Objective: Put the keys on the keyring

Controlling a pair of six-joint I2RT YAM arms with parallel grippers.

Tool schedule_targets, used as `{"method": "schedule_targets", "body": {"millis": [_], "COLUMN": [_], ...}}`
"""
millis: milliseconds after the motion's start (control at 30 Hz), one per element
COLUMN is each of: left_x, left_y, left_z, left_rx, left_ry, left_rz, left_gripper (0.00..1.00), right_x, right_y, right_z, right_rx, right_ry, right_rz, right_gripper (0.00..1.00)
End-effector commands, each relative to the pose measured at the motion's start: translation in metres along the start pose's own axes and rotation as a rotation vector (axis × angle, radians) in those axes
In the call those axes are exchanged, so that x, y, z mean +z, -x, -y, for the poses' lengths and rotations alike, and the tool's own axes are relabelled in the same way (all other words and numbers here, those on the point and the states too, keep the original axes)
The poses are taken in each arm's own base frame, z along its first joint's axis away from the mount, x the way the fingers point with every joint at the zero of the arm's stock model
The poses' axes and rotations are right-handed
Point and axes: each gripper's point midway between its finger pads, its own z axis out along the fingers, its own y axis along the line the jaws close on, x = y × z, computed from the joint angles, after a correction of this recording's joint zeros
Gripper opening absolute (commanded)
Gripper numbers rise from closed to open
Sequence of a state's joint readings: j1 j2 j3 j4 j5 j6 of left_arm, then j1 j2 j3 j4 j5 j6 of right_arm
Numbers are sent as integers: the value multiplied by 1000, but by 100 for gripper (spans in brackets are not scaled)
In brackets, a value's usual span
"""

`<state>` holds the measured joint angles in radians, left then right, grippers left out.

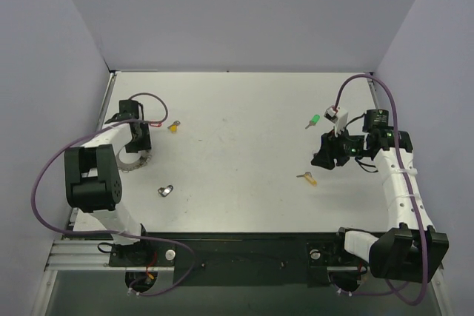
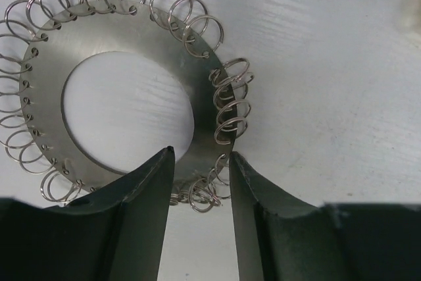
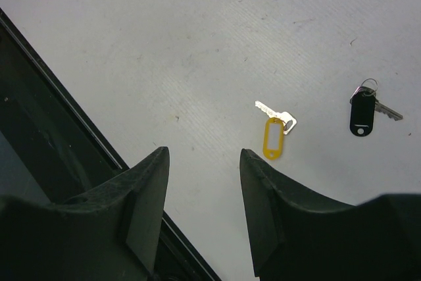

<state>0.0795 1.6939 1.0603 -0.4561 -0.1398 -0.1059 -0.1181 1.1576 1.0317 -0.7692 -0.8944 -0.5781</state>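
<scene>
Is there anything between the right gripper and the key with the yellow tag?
Nothing visible: only table surface lies between the right gripper and the yellow-tag key. The black-tag key lies apart, to one side.

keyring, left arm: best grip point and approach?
Pinch the keyring across its flat band: one finger in the centre hole, the other outside the rim, coming from above. It lies flat on the table, so a side approach likely finds no edge. The left gripper straddles the band that way; loops crowd the rim.
</scene>
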Motion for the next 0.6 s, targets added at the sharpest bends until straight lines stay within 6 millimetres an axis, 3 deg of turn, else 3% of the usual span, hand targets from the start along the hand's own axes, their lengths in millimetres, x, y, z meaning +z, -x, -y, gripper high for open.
{"method": "schedule_targets", "body": {"millis": [0,567], "left_x": [2,20], "left_y": [15,19], "left_z": [0,15], "left_rx": [37,39], "left_ry": [4,-66], "left_rz": [-16,-55], "left_gripper": [45,33], "right_x": [-1,3], "right_y": [-1,-6], "right_z": [-4,-2], "right_rx": [-7,-6], "right_ry": [26,43], "right_rz": [-12,-35], "right_gripper": [43,43]}}
